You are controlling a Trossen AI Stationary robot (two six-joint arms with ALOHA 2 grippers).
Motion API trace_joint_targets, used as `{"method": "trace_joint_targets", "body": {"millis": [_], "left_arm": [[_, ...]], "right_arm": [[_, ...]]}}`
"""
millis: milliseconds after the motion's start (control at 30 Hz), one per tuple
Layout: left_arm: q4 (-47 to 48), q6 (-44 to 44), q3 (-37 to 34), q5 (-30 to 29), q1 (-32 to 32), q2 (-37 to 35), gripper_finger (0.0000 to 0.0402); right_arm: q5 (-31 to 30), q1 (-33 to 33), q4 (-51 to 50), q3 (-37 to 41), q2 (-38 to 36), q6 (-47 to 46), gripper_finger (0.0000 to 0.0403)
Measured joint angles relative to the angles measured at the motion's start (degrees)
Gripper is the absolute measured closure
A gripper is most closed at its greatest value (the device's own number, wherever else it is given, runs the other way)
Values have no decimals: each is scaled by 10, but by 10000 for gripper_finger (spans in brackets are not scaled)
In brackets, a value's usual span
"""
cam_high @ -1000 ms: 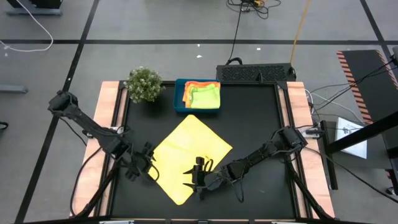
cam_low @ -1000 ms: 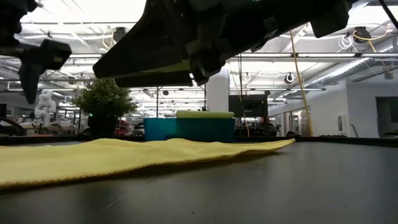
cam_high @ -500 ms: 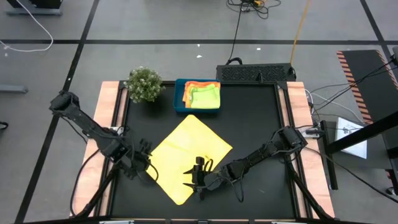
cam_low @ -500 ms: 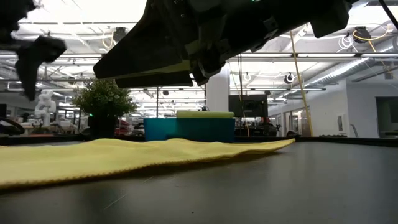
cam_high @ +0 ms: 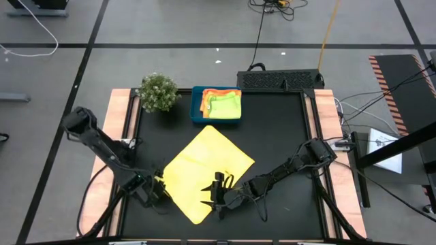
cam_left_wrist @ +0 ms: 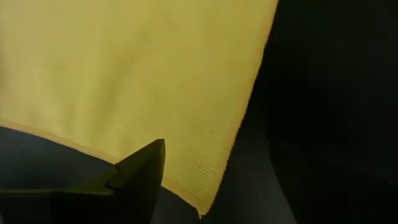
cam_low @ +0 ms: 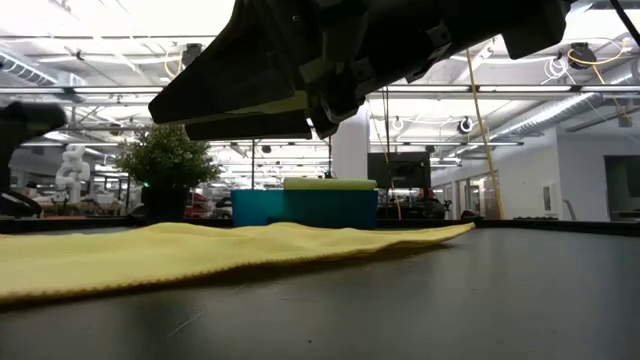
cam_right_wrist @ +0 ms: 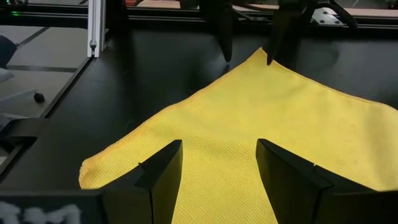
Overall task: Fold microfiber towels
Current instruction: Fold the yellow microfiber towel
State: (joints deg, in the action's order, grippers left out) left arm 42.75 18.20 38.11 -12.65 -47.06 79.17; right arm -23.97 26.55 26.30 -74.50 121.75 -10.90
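Because it is to be folded, one yellow towel [cam_high: 206, 171] lies spread flat as a diamond just in front of the blue tray [cam_high: 197, 116], where the other towels [cam_high: 222, 103] sit stacked. The left gripper [cam_high: 158, 192] reaches low at its left corner, fingers apart; the right gripper [cam_high: 216, 190] hovers over its near edge, fingers spread, holding nothing.

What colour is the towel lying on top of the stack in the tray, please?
Lime green towel, in the blue tray; clearest in the high view.
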Motion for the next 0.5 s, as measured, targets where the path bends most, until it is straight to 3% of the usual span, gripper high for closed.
{"method": "trace_joint_targets", "body": {"millis": [300, 500], "left_arm": [[25, 55, 4, -20, -4, 49, 111], [37, 62, 3, -33, -4, 50, 147]], "right_arm": [[0, 0, 0, 0, 0, 0, 204], [0, 0, 0, 0, 0, 0, 204]]}}
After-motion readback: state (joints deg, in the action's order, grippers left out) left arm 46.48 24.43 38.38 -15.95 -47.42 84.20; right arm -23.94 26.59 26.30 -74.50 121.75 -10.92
